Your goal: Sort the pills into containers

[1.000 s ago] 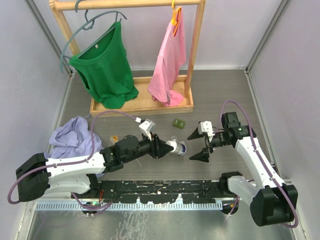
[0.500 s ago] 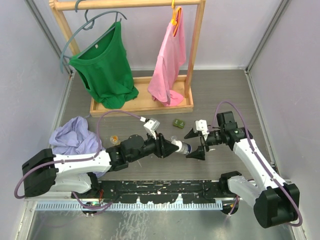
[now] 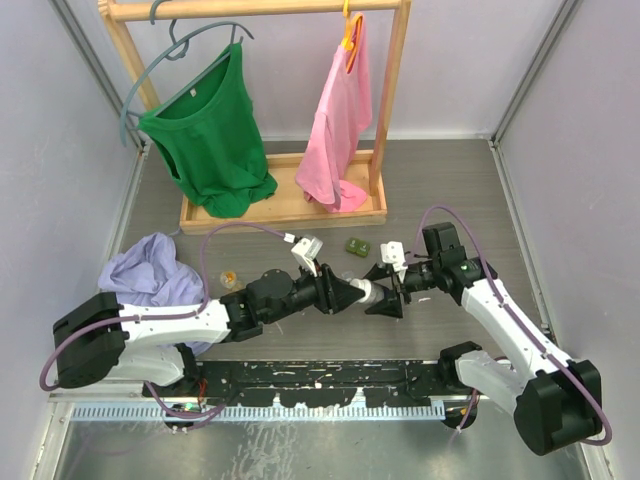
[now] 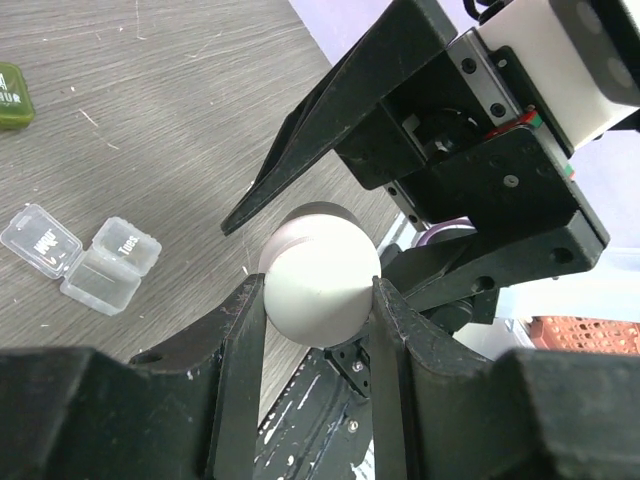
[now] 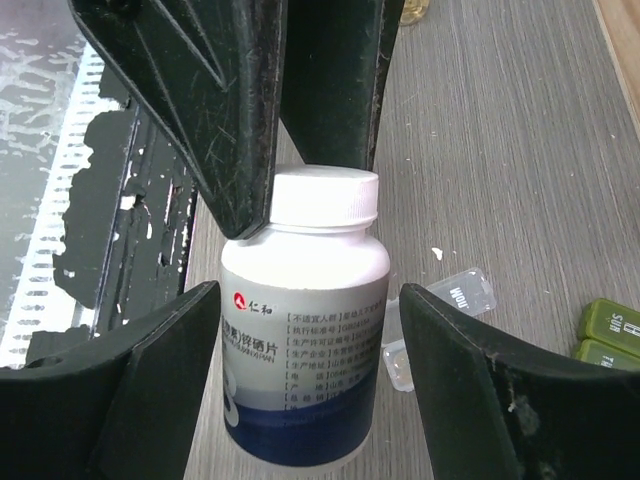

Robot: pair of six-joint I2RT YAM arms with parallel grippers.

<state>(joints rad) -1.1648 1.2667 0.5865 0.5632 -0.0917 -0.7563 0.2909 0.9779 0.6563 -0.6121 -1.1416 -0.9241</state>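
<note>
Pill bottle [image 5: 303, 330]: my left claw [image 4: 318, 290] is clamping it; my right claw [image 3: 379, 289], jaws apart, is now straddling it, having moved in. Uncapping is likely pending.

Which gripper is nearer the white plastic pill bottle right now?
Left. The left gripper is clamped on the white plastic pill bottle at its cap end; the right gripper is open, fingers flanking the labelled body with gaps both sides.
</note>
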